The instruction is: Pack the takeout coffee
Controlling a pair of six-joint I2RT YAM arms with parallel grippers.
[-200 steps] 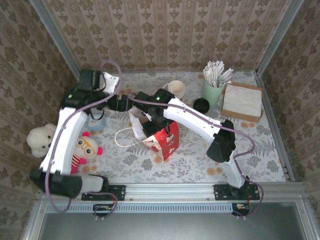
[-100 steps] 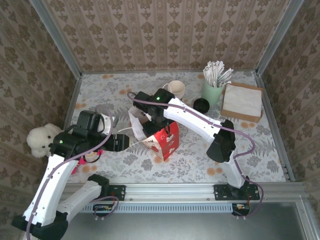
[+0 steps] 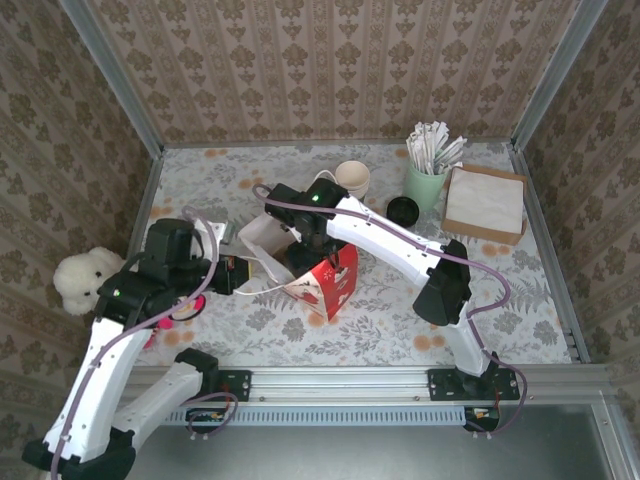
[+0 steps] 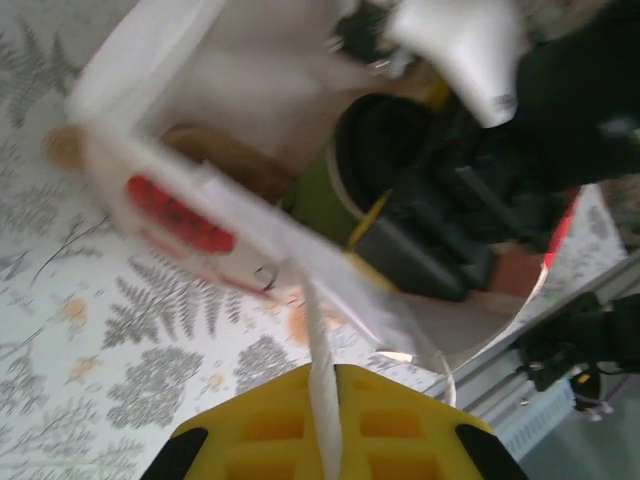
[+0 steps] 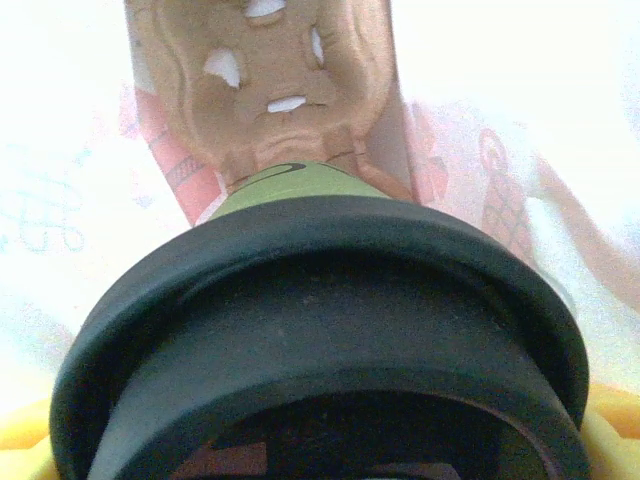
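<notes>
Gripping the takeout coffee (image 5: 320, 330), right gripper (image 3: 303, 243) sits inside the bag (image 3: 328, 283)

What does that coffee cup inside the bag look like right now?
The takeout coffee is a small green paper cup with a round black plastic lid. It sits inside the white and red paper bag, its base at a brown pulp cup tray. Yellow fingers of the right gripper flank the lid, apparently gripping it.

Floral table (image 3: 400, 310) with paper bag (image 3: 325, 285), cup stack (image 3: 352, 178), napkins (image 3: 485, 200) (mint cup (image 3: 425, 185) between)
</notes>
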